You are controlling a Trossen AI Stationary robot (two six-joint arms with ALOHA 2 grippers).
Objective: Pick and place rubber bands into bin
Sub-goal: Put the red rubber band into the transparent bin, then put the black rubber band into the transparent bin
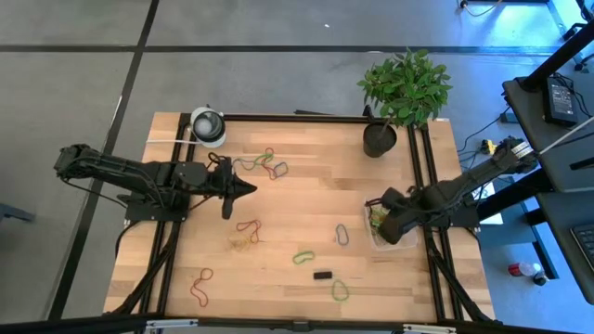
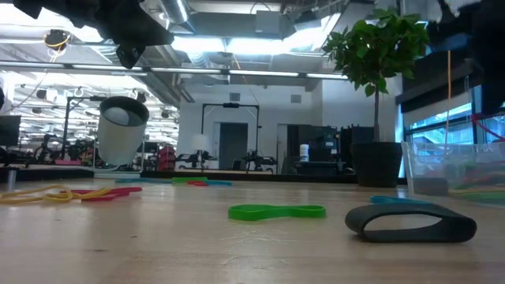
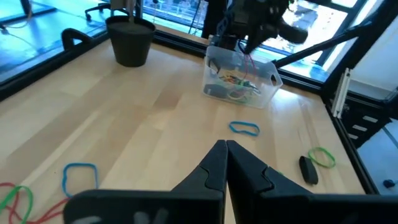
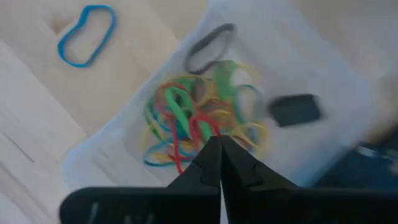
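On the wooden table (image 1: 306, 199), the left gripper (image 1: 249, 188) hovers pinched shut and empty at the left. The right gripper (image 4: 219, 144) hangs over the clear bin (image 1: 375, 237) at the table's right edge, jaws closed on a red band (image 4: 198, 127). Risk: the loop may cling on release and drag out. Loose rubber bands (image 1: 303, 257) lie scattered mid-table.

Wooden table (image 1: 306, 199) carries scattered rubber bands (image 1: 248, 232), bin (image 1: 375, 239), plant pot (image 1: 379, 140), lamp (image 1: 208, 126).
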